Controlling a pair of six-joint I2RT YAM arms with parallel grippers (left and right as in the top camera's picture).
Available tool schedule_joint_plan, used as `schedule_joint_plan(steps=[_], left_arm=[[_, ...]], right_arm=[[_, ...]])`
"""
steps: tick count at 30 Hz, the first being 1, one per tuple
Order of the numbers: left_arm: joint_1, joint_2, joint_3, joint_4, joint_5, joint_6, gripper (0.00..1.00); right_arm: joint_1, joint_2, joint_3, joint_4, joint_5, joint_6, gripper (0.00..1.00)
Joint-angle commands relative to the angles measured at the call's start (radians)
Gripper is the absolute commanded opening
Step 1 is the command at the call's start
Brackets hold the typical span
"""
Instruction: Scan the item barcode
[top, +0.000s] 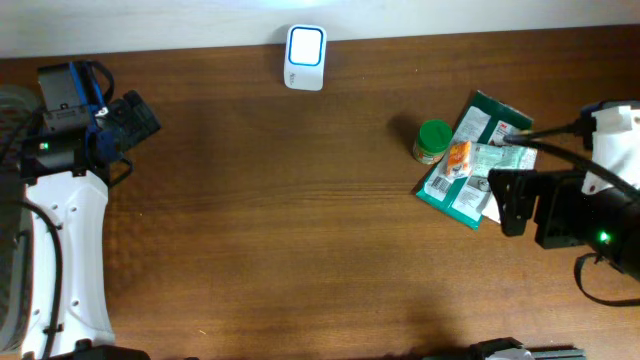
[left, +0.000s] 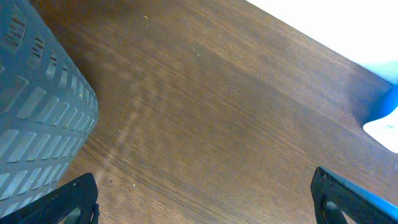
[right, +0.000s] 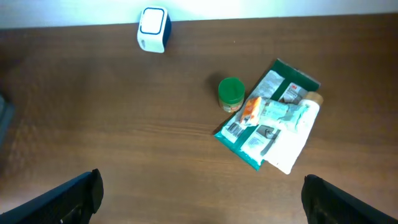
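Dark brown wood grain runs across the tabletop (top: 300, 220), with a pale wall (top: 450, 15) along its far edge; on the robot's right side lies a small heap of goods, and its bottom layer is a flat green packet (top: 480, 110) set on a diagonal; a white label on its near left corner carries a barcode (right: 233, 129), facing up and uncovered; across the packet lies a white pouch (right: 289, 134) with teal print, and a little orange sachet (top: 458, 157) rests on top of the heap at its left side; a green-lidded jar (top: 433, 140) stands upright just beside the packet's left edge, and whether the two touch I cannot tell; the right gripper (top: 507, 203) hangs just by the heap's near right corner, its fingers (right: 68, 199) spread wide at the bottom corners of its own camera's view, with nothing held between them; the scanner (top: 305, 57), a white box with a lit blue face, stands at the far edge of the table near the middle, well apart from the heap; far over on the left side the left gripper (top: 128, 118) is likewise spread wide and holds nothing, poised above bare wood with a grey basket (left: 37, 106) of slotted plastic close by on its left.
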Motion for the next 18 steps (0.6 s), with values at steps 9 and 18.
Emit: schedule_joint_plan(steps=[9, 18], left_arm=[[-0.001, -0.015, 0.014, 0.002, 0.003, 0.009, 0.99], [-0.001, -0.015, 0.014, 0.002, 0.003, 0.009, 0.99]], right_arm=[[0.005, -0.444, -0.794, 0.763, 0.039, -0.246, 0.98], [-0.058, -0.966, -1.697, 1.540, 0.043, -0.246, 0.98]])
